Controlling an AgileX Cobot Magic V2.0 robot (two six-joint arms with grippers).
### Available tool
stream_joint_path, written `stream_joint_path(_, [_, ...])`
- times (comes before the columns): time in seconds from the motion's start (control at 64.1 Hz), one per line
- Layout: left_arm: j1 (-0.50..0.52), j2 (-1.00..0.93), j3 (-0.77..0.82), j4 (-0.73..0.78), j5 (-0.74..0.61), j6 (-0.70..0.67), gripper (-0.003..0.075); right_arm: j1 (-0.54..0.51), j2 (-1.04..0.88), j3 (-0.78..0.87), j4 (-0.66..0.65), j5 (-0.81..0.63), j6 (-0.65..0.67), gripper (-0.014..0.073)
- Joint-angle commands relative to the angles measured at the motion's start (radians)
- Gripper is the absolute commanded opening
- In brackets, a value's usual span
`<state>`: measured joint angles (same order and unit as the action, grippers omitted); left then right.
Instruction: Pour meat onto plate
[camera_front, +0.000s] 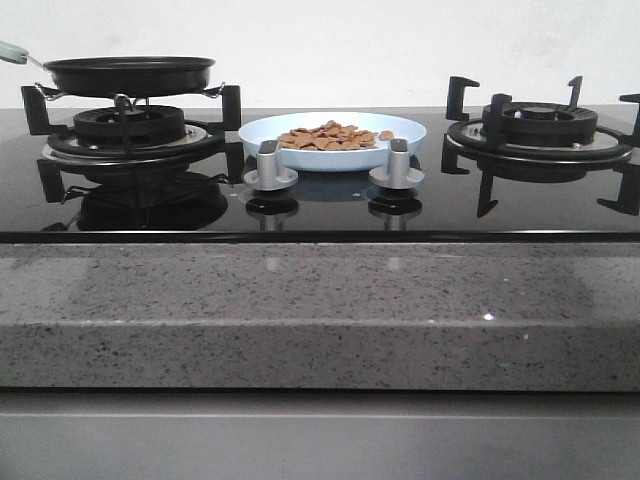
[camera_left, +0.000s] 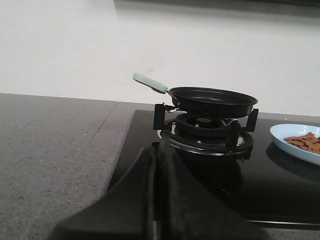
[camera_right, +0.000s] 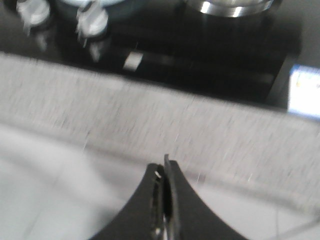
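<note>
Looking at the front view: meat sits heaped in the pale-blue plate, which rests on the black glass hob between the two burners, just behind the two silver knobs. Black frying pan is on the left burner, well apart from the plate; neither arm shows here.

Left wrist view: left claw fingers pressed together, nothing between them, facing the pan on its burner; plate edge with meat visible at the side.

Right wrist view (blurred): right claw closed, empty, over the grey bench edge, knobs beyond.
</note>
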<state>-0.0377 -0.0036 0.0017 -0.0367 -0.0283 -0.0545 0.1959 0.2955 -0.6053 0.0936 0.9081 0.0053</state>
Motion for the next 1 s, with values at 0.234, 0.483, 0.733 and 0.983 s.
stream_joint_path(0.234, [0.0, -0.015, 0.007, -0.002, -0.08, 0.0, -0.002, -0.11, -0.219, 0.369, -0.023, -0.656, -0.005, -0.012])
stream_joint_path(0.483, [0.0, -0.015, 0.007, -0.002, -0.08, 0.0, -0.002, -0.121, -0.317, 0.586, -0.023, -0.841, -0.005, -0.012])
stream_joint_path(0.733, [0.0, -0.015, 0.007, -0.002, -0.08, 0.0, -0.002, -0.125, -0.323, 0.626, -0.023, -0.893, -0.005, -0.012])
stream_joint_path(0.983, [0.0, -0.015, 0.007, -0.002, -0.08, 0.0, -0.002, -0.125, -0.323, 0.626, -0.023, -0.893, -0.005, -0.012])
